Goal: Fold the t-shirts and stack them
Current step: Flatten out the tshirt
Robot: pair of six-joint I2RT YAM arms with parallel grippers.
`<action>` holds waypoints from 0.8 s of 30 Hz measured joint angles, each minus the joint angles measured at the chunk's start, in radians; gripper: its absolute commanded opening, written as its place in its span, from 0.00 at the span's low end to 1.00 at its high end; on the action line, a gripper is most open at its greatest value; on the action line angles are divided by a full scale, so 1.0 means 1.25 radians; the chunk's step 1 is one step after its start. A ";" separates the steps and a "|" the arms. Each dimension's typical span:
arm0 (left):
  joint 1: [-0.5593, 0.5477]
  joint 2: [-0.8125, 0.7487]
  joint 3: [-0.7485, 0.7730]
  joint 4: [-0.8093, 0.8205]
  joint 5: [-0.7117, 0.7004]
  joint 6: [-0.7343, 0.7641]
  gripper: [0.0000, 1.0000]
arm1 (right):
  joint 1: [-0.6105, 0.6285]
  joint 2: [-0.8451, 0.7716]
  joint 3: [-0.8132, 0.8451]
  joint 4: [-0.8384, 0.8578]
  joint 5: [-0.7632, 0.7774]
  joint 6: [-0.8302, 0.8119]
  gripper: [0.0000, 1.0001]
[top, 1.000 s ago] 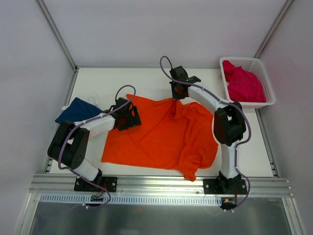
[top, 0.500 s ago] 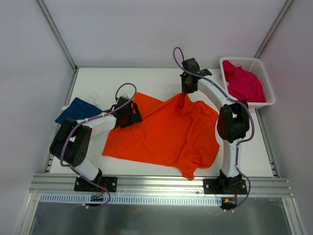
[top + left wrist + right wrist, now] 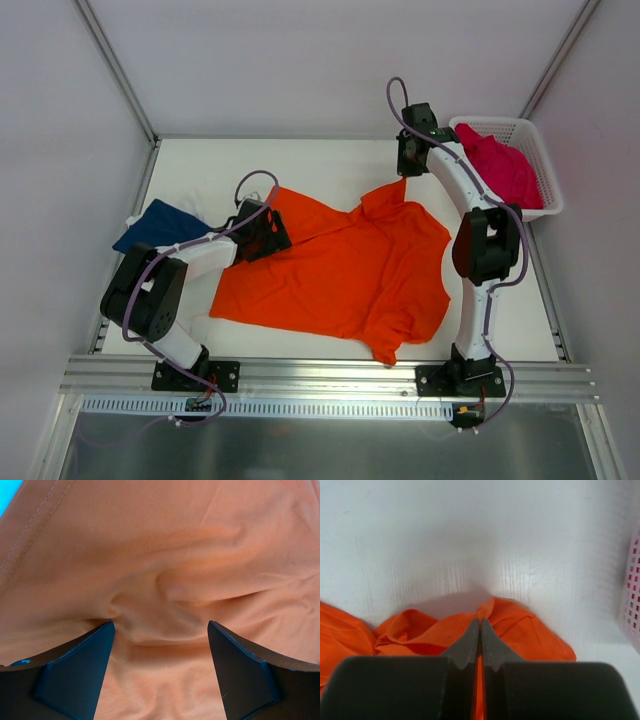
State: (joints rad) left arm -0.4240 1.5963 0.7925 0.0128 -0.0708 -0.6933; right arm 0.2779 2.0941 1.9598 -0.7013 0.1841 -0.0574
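The bright orange t-shirt (image 3: pixel 340 270) lies spread across the middle of the white table. My right gripper (image 3: pixel 405 178) is shut on its far corner (image 3: pixel 520 630), holding that cloth up near the basket. At the shirt's left edge my left gripper (image 3: pixel 268 232) stands open, its fingers (image 3: pixel 80 670) pressed down on wrinkled orange cloth (image 3: pixel 165 580). A navy blue t-shirt (image 3: pixel 160 225) lies folded at the far left. The magenta pink t-shirt (image 3: pixel 500 170) sits in the basket.
A white mesh basket (image 3: pixel 537 135) stands at the back right corner; its wall (image 3: pixel 632 600) shows at the right edge of the right wrist view. Metal frame posts and white walls enclose the table. A rail runs along the near edge.
My right gripper has pulled the orange shirt's far corner to the right and back, toward the basket, stretching the cloth flatter. The left gripper has stayed on the shirt's left edge.
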 measured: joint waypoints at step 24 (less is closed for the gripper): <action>0.000 -0.148 -0.132 -0.020 -0.002 -0.037 0.73 | -0.095 0.197 0.268 -0.060 0.119 0.001 0.01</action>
State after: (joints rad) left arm -0.4240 1.4113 0.6273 -0.0128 -0.0734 -0.7391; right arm 0.1589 2.3405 2.2951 -0.7769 0.3332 -0.0559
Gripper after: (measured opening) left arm 0.756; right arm 0.017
